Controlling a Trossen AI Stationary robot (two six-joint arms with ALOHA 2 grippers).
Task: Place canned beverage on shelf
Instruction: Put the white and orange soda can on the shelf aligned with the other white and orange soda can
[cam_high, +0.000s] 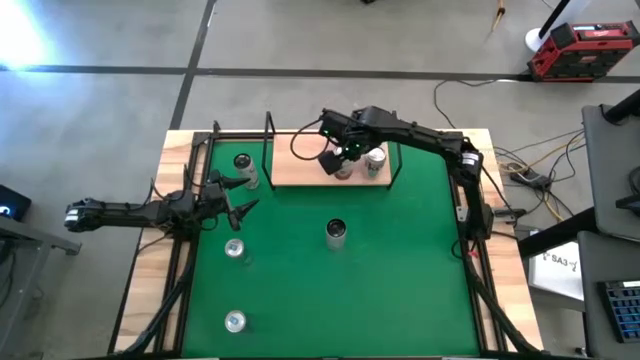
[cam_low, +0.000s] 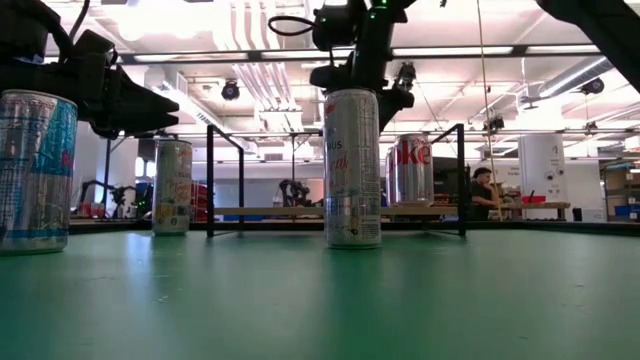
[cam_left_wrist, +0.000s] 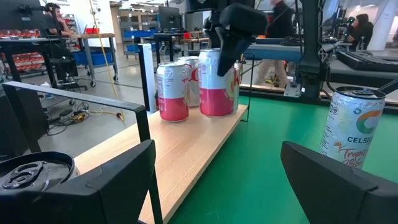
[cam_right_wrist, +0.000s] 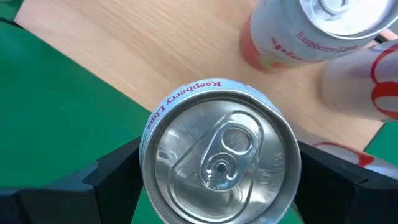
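- Now, your right gripper has its fingers open around the Raspberry Lime can, one finger on each side of the can
- The can stands between these fingers on the shelf, close to the board's front edge. I cannot tell if its bottom rests fully on the wood or is a little above it
- If the bottom is not flat on the board, I think the can may rock and fall off the edge to the green mat, because there is little wood on that side of the fingers
- Just beyond the fingers stand three other cans, two red-and-white cans and a second pale can. If the fingers spread wider, the outer one could push a neighbour, since the space there is narrow
- If you lift the gripper before the fingers are fully clear, they may drag the can up by its rim and tip it
- Your left gripper waits with its fingers wide apart and nothing between them. A can top is just outside one finger and a Celsius can is outside the other, so a sideways move there could knock one over
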